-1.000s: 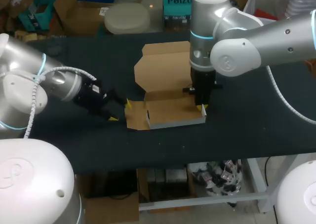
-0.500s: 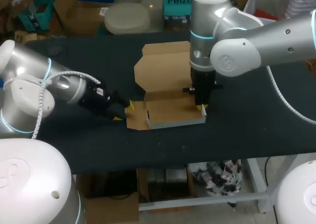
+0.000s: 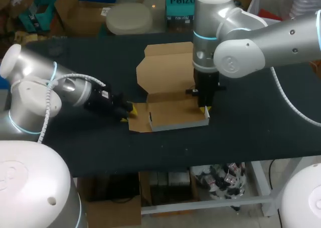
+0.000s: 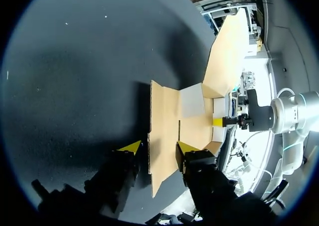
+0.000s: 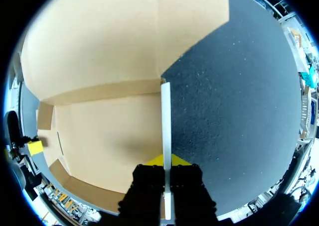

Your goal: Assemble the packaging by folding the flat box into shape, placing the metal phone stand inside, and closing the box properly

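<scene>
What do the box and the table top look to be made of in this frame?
The box looks like thin cardboard: matte brown inside, with crisp fold creases and a white outer face on its raised walls. The table top seems covered in a dark, matte, faintly speckled mat, possibly rubber or felt; the views leave that open.

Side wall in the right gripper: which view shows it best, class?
The right wrist view: the side wall runs edge-on out of the right gripper, pinched from both sides. The head view shows only a short strip of it beneath that arm; the left wrist view shows it tiny and far off.
</scene>
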